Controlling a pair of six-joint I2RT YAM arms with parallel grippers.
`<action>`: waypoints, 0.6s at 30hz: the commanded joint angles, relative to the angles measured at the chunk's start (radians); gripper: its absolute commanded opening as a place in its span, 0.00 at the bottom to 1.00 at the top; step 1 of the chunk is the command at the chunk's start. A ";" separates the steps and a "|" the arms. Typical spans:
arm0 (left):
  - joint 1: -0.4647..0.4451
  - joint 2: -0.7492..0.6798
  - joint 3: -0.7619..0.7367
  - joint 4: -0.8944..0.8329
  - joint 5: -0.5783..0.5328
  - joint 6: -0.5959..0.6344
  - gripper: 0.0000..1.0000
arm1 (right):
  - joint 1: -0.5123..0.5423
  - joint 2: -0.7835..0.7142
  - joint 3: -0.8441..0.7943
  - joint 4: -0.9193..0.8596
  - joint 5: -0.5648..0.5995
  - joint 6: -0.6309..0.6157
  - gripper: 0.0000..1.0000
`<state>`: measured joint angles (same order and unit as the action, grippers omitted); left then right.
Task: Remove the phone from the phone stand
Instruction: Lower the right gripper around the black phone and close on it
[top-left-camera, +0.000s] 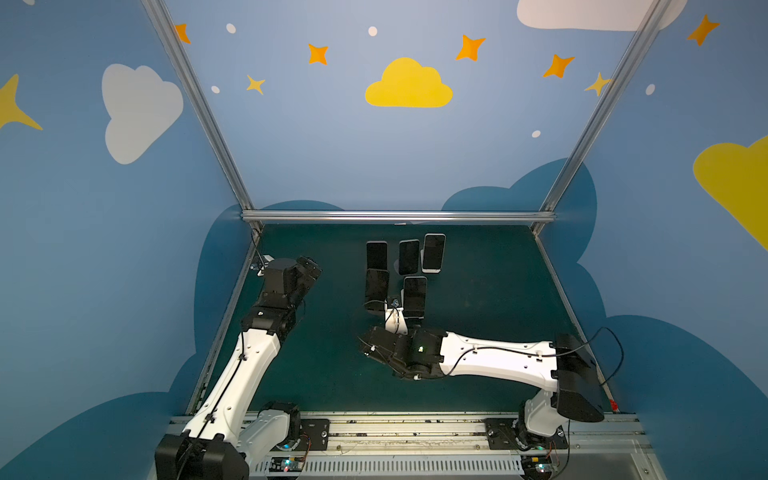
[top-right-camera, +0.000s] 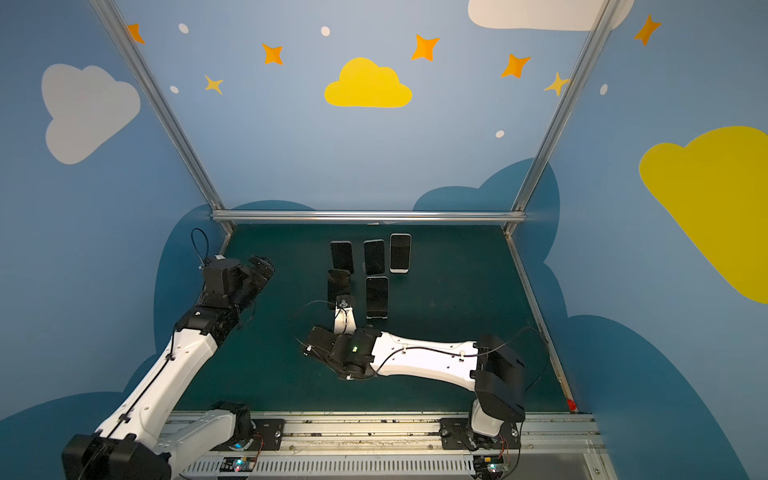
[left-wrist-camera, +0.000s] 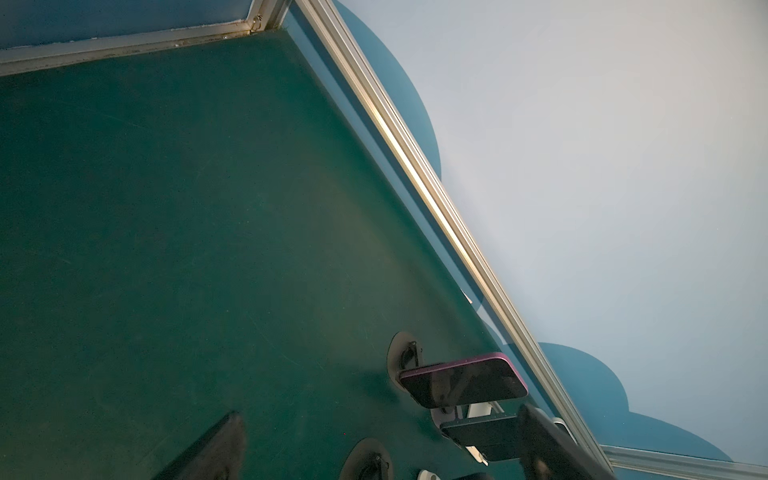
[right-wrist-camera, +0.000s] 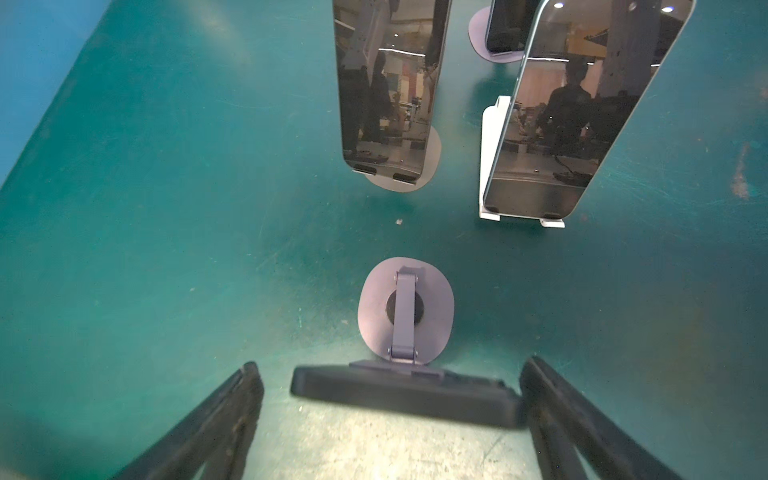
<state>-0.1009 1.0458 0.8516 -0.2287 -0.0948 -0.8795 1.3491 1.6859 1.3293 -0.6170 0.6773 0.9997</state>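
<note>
While the phone (right-wrist-camera: 405, 395) sits on its stand (right-wrist-camera: 405, 311), right tool (right-wrist-camera: 390, 368) gapes around it (one finger (right-wrist-camera: 540, 399) touching its end); left tool (left-wrist-camera: 380, 412) likewise spread, well apart.

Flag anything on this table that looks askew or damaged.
The middle phone of the back row looks tilted out of line with the rest of the row. The green mat carries a reddish scuff. Nothing else stands out.

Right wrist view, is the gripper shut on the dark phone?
No, the right gripper stands open, with mat showing between one finger and the dark phone.
</note>
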 joint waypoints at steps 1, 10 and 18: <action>-0.003 0.002 0.020 -0.001 0.000 -0.004 1.00 | -0.007 0.022 0.046 -0.023 0.031 0.022 0.97; -0.003 0.008 0.004 0.031 0.036 -0.016 1.00 | -0.008 0.037 0.030 -0.039 0.062 0.046 0.97; -0.004 0.021 0.008 0.024 0.038 -0.011 1.00 | -0.023 0.040 -0.007 0.007 0.041 0.041 0.92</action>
<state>-0.1013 1.0611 0.8516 -0.2138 -0.0612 -0.8917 1.3380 1.7111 1.3399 -0.6163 0.7139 1.0332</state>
